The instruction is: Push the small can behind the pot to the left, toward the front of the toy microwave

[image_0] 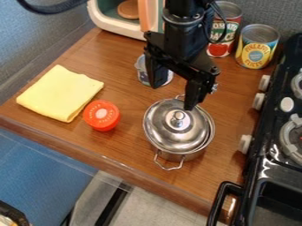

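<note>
While your tool hangs by the pot, you have it spread wide and empty.
Held up by the pot's rim, the lid sits off-centre.

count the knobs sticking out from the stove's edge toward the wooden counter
3. An upper knob, a middle knob just below it, and a lower knob nearer the black handle. More could be out of view.

So the black arm comes in from the top edge, tool hanging down, fingers spread pretty wide.
</note>
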